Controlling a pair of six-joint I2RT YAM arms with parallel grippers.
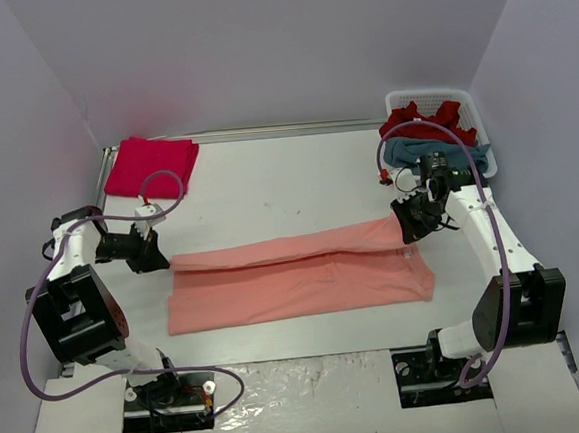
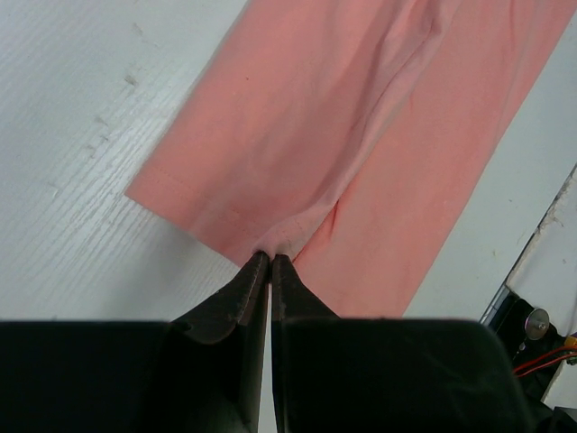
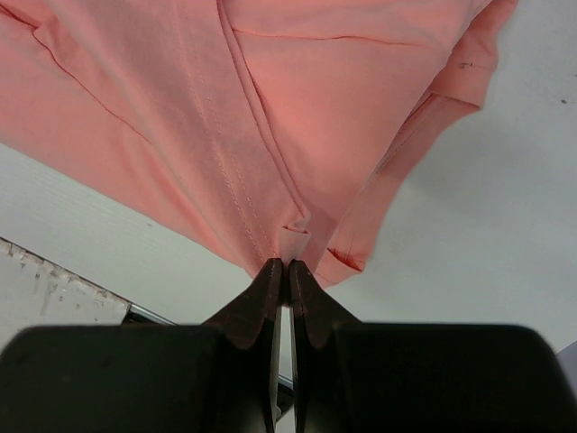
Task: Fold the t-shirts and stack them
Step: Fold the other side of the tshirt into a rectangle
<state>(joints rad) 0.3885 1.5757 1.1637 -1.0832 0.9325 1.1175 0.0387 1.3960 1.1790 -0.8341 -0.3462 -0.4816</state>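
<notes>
The salmon-orange soft cloth t-shirt [image 1: 294, 276] lay on the white table [image 1: 287, 187], stretched between our two grippers. We had the left gripper [image 2: 270, 260] pinched tight on one cloth edge just ahead of its fingertips. The right gripper [image 3: 287, 264] was likewise clamped on the opposite edge.

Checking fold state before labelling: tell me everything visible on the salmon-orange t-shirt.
The salmon-orange t-shirt is plain, soft, knit-looking cloth; stitched seams and a hemmed sleeve show in the right wrist view. It lies stretched sideways across the middle of the white table, folded lengthwise, with an upper layer strung between the arms over a flat lower layer. The left end effector is shut on its left end, the right end effector on its right end.
</notes>
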